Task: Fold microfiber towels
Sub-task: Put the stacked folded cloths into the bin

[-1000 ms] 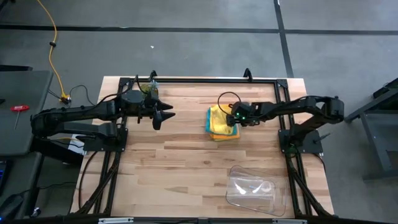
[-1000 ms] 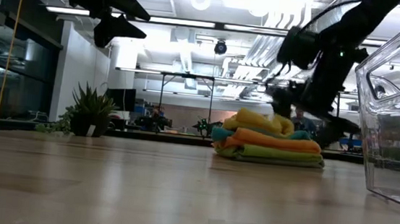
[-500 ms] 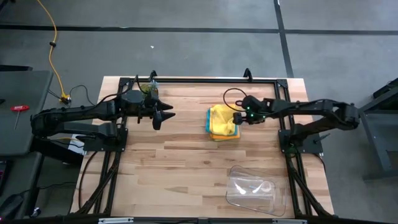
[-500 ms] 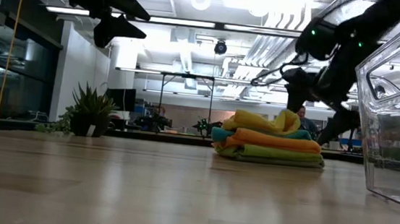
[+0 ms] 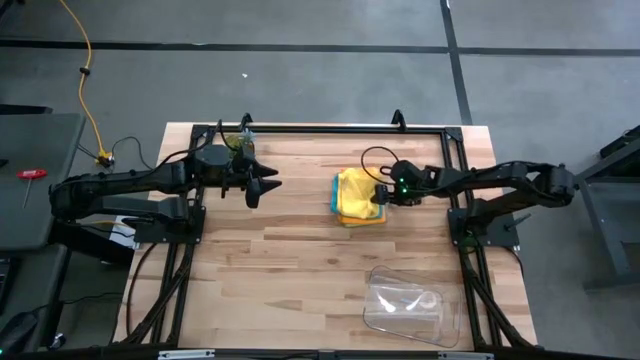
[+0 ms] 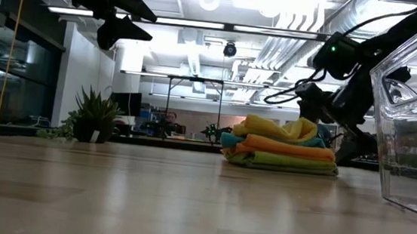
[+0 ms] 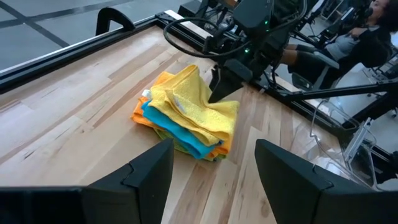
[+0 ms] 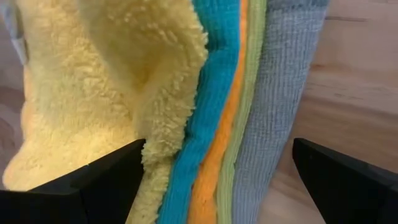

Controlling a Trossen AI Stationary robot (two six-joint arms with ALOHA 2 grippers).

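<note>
right gripper [image 5: 380, 194] spread wide at the towel stack [image 5: 356, 196] edge, yellow towel [image 7: 199, 109] on top; left gripper [image 5: 262, 186] spread, well apart from the stack

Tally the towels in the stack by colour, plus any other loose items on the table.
Yellow towel: 1, top, rumpled
Teal towel: 1
Orange towel: 1
Lime green towel: 1
Grey towel: 1
Clear plastic tray: 1
Potted plant: 1
Total: 7 items, 5 of them towels
</note>
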